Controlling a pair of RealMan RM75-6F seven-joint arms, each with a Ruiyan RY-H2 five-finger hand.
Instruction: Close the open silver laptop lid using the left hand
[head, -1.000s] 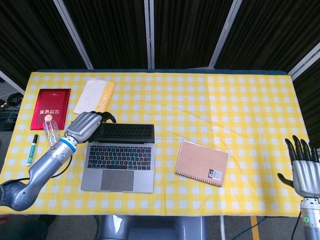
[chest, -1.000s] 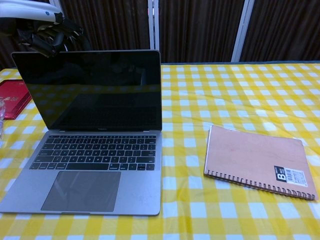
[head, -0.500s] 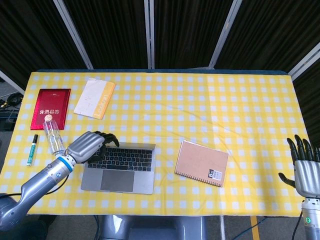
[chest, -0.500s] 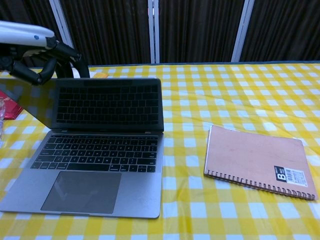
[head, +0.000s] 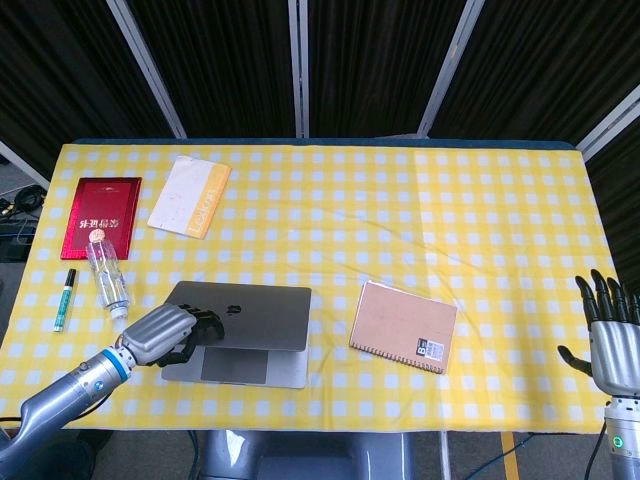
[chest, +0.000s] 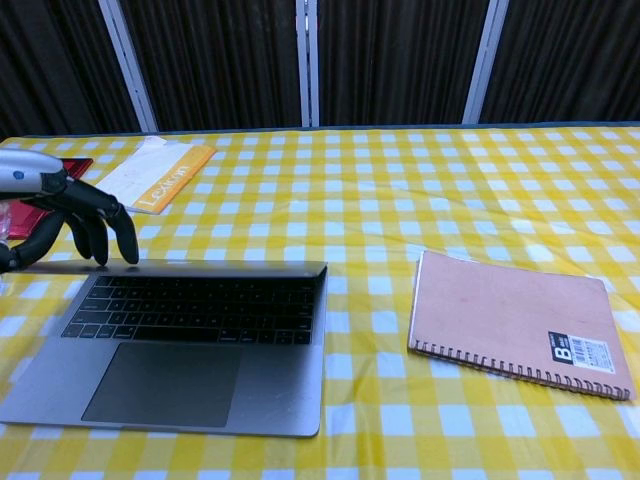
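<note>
The worktop (head: 400, 230) carries the silver laptop (head: 245, 318) at its near left, long axis running left to right, lid lowered nearly onto the keyboard. The left robot hand (head: 165, 333), fingers curled over the lid's left edge, presses from above. The right robot hand (head: 610, 340) is held open, well apart.

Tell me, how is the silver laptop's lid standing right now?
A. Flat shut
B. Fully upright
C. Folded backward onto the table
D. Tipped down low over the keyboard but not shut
D: the laptop lid hangs low, keys visible beneath it, with the left hand at its left edge.
</note>
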